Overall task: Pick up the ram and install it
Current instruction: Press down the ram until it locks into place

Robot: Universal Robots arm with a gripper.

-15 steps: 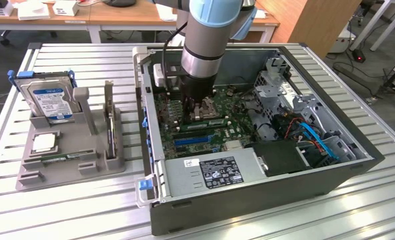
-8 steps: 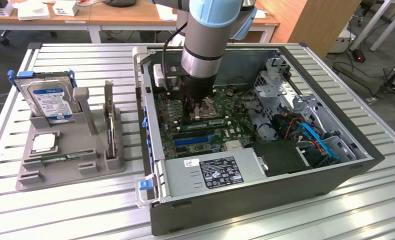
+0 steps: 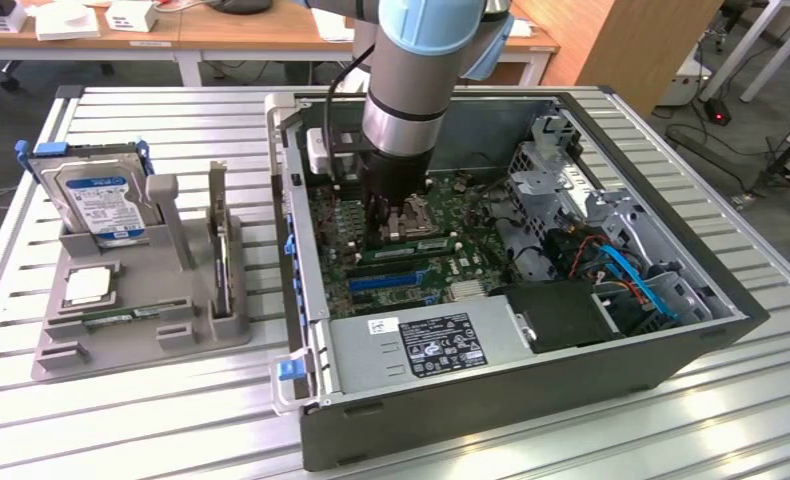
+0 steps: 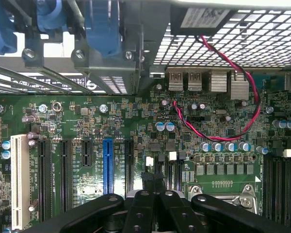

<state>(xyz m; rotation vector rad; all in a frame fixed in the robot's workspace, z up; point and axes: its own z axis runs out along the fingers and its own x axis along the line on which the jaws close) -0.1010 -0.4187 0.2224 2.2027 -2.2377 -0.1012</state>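
Gripper point(image 4: 155, 187) shut, empty, low over motherboard point(image 4: 87, 121) inside PC case point(image 3: 502, 410). Ram point(image 3: 112, 318) seemingly flat in grey tray point(image 3: 48, 355), well apart, toward exterior view's left. Pickup not begun; calls for opened fingers.

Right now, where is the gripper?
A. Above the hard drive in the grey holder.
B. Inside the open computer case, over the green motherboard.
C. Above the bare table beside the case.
B: in the exterior view the arm reaches down into the computer case, and the gripper hangs over the motherboard, away from the holder.
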